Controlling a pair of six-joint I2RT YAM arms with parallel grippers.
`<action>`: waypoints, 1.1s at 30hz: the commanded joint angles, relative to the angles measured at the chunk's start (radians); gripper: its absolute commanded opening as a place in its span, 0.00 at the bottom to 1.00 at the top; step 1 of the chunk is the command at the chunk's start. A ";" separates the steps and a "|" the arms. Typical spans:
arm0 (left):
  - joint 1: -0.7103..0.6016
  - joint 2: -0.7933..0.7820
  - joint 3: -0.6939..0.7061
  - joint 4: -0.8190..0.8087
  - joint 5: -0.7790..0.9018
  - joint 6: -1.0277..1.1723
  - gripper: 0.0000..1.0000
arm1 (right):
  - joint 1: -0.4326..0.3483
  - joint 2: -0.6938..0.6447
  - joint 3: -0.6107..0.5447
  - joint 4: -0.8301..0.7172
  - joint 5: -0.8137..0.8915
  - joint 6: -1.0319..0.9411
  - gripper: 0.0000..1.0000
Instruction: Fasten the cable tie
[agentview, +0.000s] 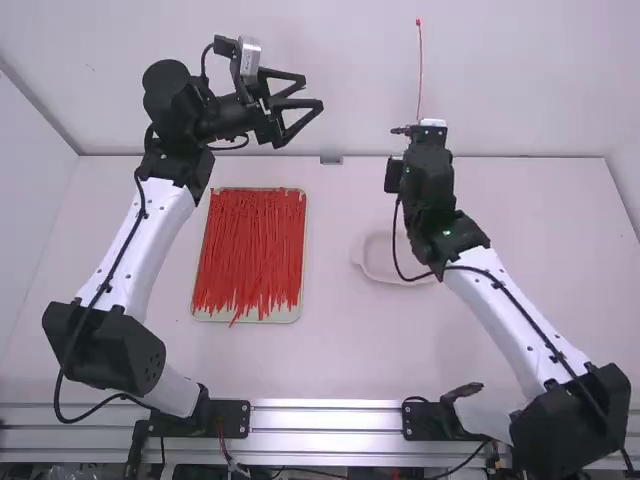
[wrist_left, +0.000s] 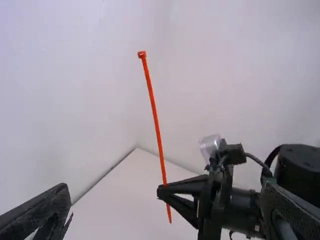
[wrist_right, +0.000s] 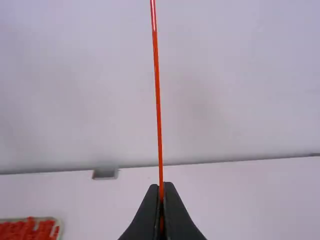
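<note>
Looping not yet begun: right gripper (wrist_right: 160, 189) pinches the tie (wrist_right: 156, 90) upright over the tabletop's far edge; left gripper (agentview: 306, 90), wide open and empty, likely must catch its head (wrist_left: 141, 54) next.

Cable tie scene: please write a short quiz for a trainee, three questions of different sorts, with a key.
1. True or false: the right gripper is shut on the red cable tie.
2. How does the held cable tie stand? A: upright, head on top. B: lying flat. C: bent into a loop.
3. Fill the gap: the left gripper is ____ and holds nothing.

Key: 1 true; 2 A; 3 open.
</note>
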 joint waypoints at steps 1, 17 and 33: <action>-0.002 0.002 0.026 0.004 -0.006 0.002 0.99 | 0.039 0.000 0.034 -0.016 0.176 -0.024 0.00; -0.002 0.002 0.026 0.011 -0.086 -0.201 0.99 | 0.322 0.001 0.032 -0.035 0.771 -0.026 0.00; -0.114 0.002 0.026 0.091 -0.127 -0.282 0.90 | 0.458 0.089 0.032 -0.001 0.905 -0.078 0.00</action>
